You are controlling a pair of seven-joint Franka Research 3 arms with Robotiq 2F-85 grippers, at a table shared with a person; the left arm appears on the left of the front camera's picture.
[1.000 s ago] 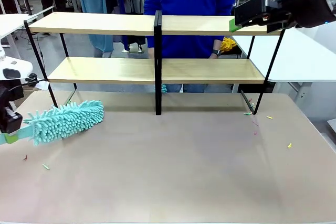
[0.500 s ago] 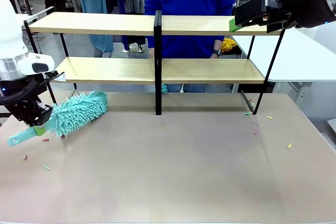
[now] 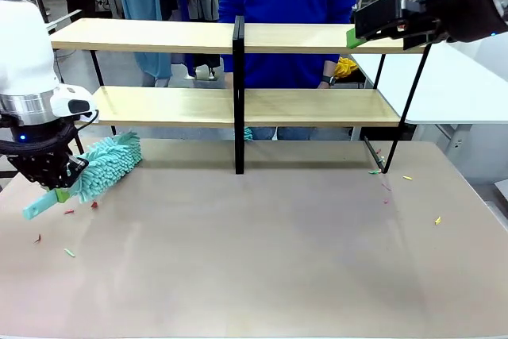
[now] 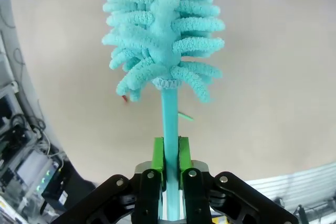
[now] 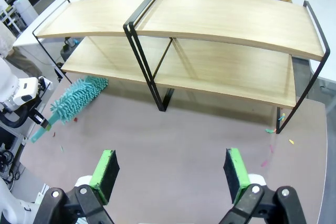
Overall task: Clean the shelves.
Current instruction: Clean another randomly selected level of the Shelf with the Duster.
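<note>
Change: duster [image 3: 107, 166] lifted off the tabletop [image 3: 270, 252] and swung toward the left end of the shelves [image 3: 238, 105] over the last second; fluffy head now just below and in front of the lower board's left corner, handle tail pointing down and away from the shelves.
Meaning: approach stage, judged; no board wiped yet, head must still rise to board height.
Left gripper [image 4: 170, 153]: clamped on the duster's thin teal handle, green pads pressed either side, head straight ahead in the wrist view.
Right gripper [image 5: 170, 174]: spread wide, nothing between the pads, held high in front of the shelves' right end.
Shelves: across the far half of the tabletop, both boards bare.
Obstacles: black left frame leg right beside the duster head; central black post splits each board.
Around: small coloured scraps [image 3: 406, 178] near the shelves' right foot, a few more under the duster; person in blue [image 3: 286, 13] directly behind the shelves.
</note>
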